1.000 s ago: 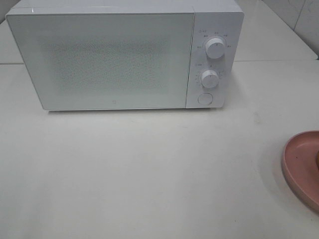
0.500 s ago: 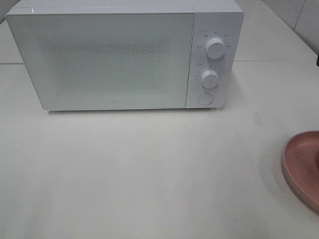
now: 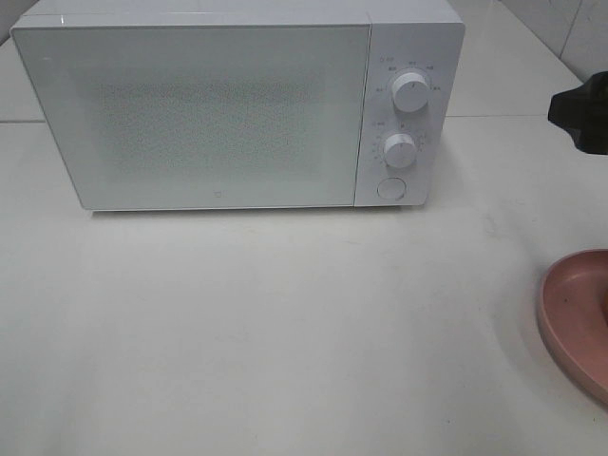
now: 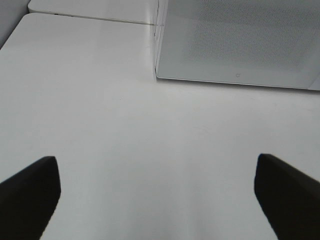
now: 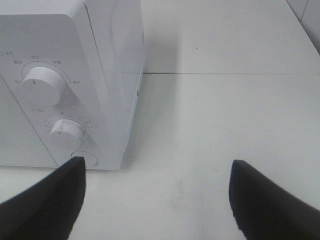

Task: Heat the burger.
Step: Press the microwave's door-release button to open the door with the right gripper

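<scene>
Your right gripper [image 5: 157,182] is coming in, jaws apart, left gripper [image 4: 155,180] likewise; the unseen burger is likely squashing easily, so pinch its sides gently.

The pink plate [image 3: 573,318] is cut by the right edge of the high view, so most of it is out of sight. The right gripper [image 5: 157,167] shows there only as a dark piece at the same edge. The small marks around the microwave [image 3: 237,104] dials [image 3: 410,91] cannot be read, and its frosted door hides the inside
</scene>
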`<move>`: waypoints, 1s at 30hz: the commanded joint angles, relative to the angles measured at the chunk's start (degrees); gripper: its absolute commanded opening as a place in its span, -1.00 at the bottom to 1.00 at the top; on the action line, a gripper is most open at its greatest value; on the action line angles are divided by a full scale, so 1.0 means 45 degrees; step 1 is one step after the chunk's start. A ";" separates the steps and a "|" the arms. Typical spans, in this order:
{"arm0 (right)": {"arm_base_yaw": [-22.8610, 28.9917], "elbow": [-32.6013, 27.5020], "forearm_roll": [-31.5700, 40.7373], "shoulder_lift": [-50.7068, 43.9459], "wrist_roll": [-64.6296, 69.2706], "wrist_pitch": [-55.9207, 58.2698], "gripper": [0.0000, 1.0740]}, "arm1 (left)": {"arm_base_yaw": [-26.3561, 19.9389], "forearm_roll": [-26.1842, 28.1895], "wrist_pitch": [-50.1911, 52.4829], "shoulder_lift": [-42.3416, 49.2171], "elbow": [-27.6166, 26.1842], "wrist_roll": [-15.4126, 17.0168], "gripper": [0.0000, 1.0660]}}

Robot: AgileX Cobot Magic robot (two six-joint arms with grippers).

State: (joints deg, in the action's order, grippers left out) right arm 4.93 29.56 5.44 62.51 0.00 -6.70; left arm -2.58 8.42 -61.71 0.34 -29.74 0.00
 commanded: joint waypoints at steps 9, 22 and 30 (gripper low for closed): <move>0.1528 -0.1515 0.0038 0.2559 -0.0140 -0.6468 0.42 | 0.0038 0.0000 0.0102 0.0191 0.0025 -0.0076 0.83; 0.5042 -0.1706 0.5946 0.5628 -0.4673 -0.9804 0.42 | 0.0038 0.0000 0.0102 0.0191 0.0025 -0.0076 0.83; 0.7308 -0.1681 0.8352 0.6837 -0.5195 -1.1765 0.42 | 0.0038 0.0000 0.0102 0.0191 0.0025 -0.0076 0.83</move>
State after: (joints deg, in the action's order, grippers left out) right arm 35.12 21.89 38.90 92.19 -22.52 -56.49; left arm -2.58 8.42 -61.71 0.34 -29.74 0.00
